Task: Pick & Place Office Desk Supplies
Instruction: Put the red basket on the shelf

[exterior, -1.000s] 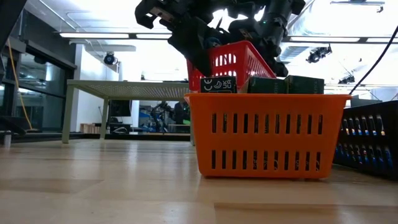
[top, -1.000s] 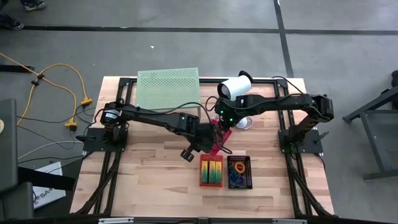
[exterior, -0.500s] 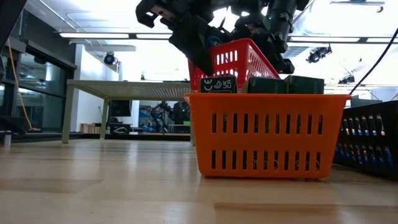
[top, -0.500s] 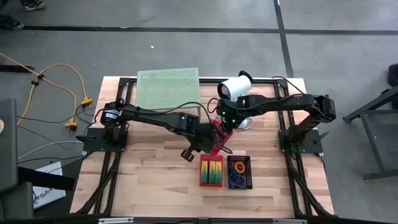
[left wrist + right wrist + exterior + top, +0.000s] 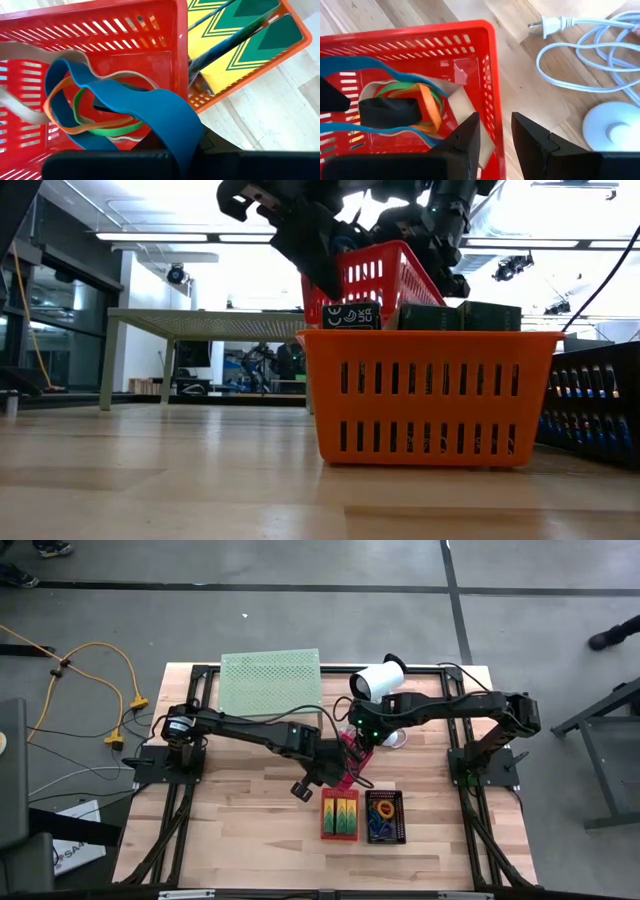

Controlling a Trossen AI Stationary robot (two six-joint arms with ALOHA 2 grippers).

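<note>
A red mesh basket is held in the air, tilted, above the table's middle; in the low view the basket shows over the orange basket. In it lie a wide blue band, orange and green bands and a pale one. My left gripper reaches into it from the left, shut on the blue band. My right gripper is part open around the basket's wall. Near the front, an orange basket holds green packs, and a black basket beside it holds coloured loops. My left gripper has the wide blue band where it runs down to the fingers, slanting down from the table's left. The band itself covers the fingertips, so the kind of hold does not show. The rest of the band lies slack in the basket. My right gripper straddles the red basket's side wall near a corner, one finger inside and the other outside. The fingers slant down from above at the table's right. The basket is clear of the table and tilted.
A pale-green perforated stand sits at the far edge, with a white cylinder device to its right. A white cable with plug and a round white base lie on the wood under my right arm.
</note>
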